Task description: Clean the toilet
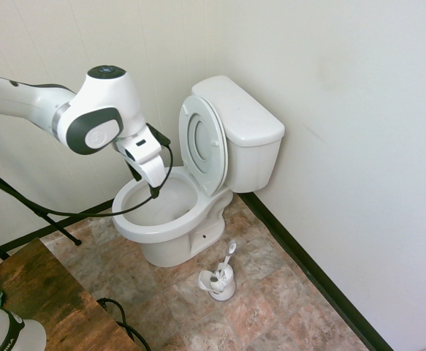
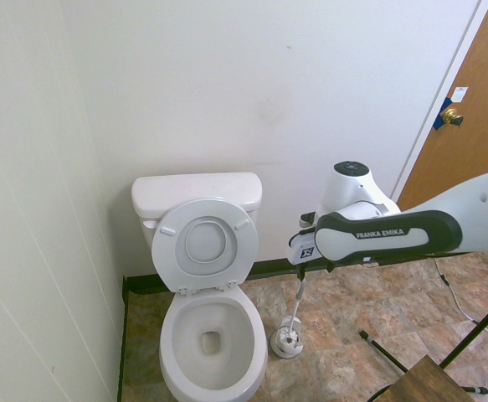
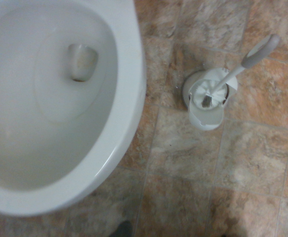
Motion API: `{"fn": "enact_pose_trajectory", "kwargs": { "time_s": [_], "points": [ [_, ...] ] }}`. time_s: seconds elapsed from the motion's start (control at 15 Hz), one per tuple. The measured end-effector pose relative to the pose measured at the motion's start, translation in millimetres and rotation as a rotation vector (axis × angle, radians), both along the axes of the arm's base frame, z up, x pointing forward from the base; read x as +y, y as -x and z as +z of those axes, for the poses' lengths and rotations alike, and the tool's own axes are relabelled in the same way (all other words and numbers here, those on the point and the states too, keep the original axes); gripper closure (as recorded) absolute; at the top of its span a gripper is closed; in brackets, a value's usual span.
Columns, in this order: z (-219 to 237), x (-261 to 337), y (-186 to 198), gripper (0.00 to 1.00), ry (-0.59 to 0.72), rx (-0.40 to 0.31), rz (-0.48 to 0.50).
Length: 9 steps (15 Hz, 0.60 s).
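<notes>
The toilet (image 1: pixel 170 228) stands in the corner, glossy white, with its seat and lid (image 1: pixel 202 143) raised against the tank (image 1: pixel 245 121). The bowl (image 2: pixel 213 337) holds nothing but its drain. In the wrist view the bowl rim (image 3: pixel 130 94) fills one side of the picture. My gripper (image 1: pixel 153 190) hangs above the floor beside the bowl, pointing down. It is open and nothing is in it. From the other side the gripper (image 2: pixel 302 270) hangs above the floor beside the bowl.
A white toilet brush (image 1: pixel 227 257) leans in its small white holder (image 1: pixel 218 285) on the tiled floor beside the bowl; it shows too as brush (image 3: pixel 245 59) and holder (image 3: pixel 206 106). Walls close in behind and beside. A wooden door (image 2: pixel 465 126) is at the right.
</notes>
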<state>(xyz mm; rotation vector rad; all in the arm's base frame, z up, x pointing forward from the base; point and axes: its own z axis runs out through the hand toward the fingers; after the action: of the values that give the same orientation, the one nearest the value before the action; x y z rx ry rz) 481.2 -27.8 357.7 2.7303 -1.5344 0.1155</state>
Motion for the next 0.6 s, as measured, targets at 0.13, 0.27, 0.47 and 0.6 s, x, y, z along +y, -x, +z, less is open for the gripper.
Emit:
{"fn": "enact_pose_trajectory", "kwargs": {
  "time_s": [0.13,0.27,0.47,0.6],
  "points": [
    [-18.0,-23.1,-24.7,0.00,0.016,0.011,-0.081],
    [-43.6,-47.4,-48.3,0.00,0.018,0.028,-0.145],
    [-96.1,-77.0,-77.0,0.00,0.017,0.058,-0.209],
    [-131.8,-94.2,-91.9,0.00,0.004,0.084,-0.253]
  ]
}}
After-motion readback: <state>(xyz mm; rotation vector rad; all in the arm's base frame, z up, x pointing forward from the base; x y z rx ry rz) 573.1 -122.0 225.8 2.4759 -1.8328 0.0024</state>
